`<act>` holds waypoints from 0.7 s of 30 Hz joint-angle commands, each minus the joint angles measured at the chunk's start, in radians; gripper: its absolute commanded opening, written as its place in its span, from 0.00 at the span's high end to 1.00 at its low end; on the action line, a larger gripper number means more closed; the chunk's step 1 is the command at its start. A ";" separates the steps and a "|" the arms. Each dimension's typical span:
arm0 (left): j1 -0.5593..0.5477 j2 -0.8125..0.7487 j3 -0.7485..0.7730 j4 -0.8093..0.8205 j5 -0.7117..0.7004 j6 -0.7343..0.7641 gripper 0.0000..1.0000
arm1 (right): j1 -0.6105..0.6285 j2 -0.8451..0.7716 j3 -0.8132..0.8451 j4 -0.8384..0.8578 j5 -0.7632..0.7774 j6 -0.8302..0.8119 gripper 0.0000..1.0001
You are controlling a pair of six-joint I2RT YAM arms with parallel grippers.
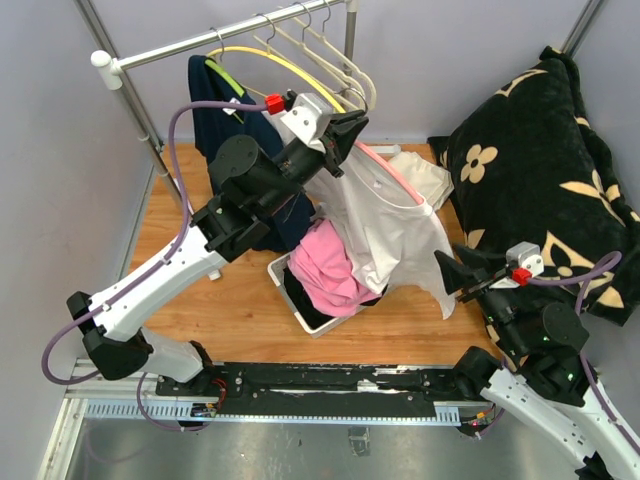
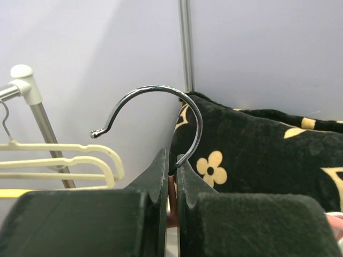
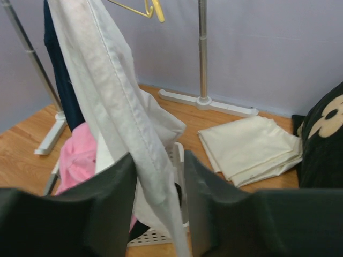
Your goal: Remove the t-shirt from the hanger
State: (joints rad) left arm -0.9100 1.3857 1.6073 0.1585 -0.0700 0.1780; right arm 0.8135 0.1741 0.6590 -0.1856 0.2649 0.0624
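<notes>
Our left gripper (image 2: 171,160) has its jaws pressed almost together, pinching the base of the chrome hook (image 2: 161,87) of the pink hanger (image 1: 395,175). The hook curves up free above the fingertips and hangs on nothing. In the top view the hanger is tilted, held in the air in front of the rack rail (image 1: 200,42).

The white t-shirt (image 1: 385,230) is on that hanger. It drapes down to the right, over the white basket (image 1: 283,275) and the pink garment (image 1: 325,265) inside it.

Our right gripper (image 1: 447,275) is at the shirt's lower right edge. In the right wrist view its jaws stand partly apart, and a hemmed fold of the shirt runs down between them. We see a gap on each side of the cloth, so they have no hold on it.

Cream hangers (image 1: 330,50) and a navy garment (image 1: 215,110) hang on the rail. A folded cream cloth (image 3: 252,147) lies on the wooden table (image 1: 230,310). Beside it is a black cushion (image 1: 540,160) printed with cream flower and diamond motifs.
</notes>
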 commanded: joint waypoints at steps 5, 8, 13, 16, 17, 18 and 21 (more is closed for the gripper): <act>0.009 -0.052 0.010 0.048 -0.017 0.010 1.00 | 0.012 -0.026 -0.021 -0.020 0.077 0.053 0.99; 0.010 -0.055 0.033 0.039 -0.039 0.012 0.99 | 0.012 -0.034 -0.043 -0.066 0.251 0.142 0.99; 0.026 -0.064 0.090 0.006 -0.088 0.026 1.00 | 0.012 -0.030 -0.057 -0.174 0.432 0.239 0.99; 0.036 -0.066 0.133 -0.025 -0.105 0.036 1.00 | 0.013 -0.043 -0.074 -0.185 0.448 0.253 0.99; 0.038 -0.069 0.141 -0.025 -0.108 0.038 0.99 | 0.012 -0.047 -0.081 -0.184 0.448 0.256 0.99; 0.039 -0.070 0.146 -0.026 -0.108 0.039 1.00 | 0.012 -0.050 -0.085 -0.184 0.450 0.258 0.99; 0.040 -0.071 0.157 -0.037 -0.107 0.041 1.00 | 0.012 -0.050 -0.092 -0.182 0.448 0.260 0.99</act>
State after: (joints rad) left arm -0.8925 1.3624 1.6936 0.0391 -0.1230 0.1791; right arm 0.8173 0.1413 0.5877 -0.3042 0.6132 0.2943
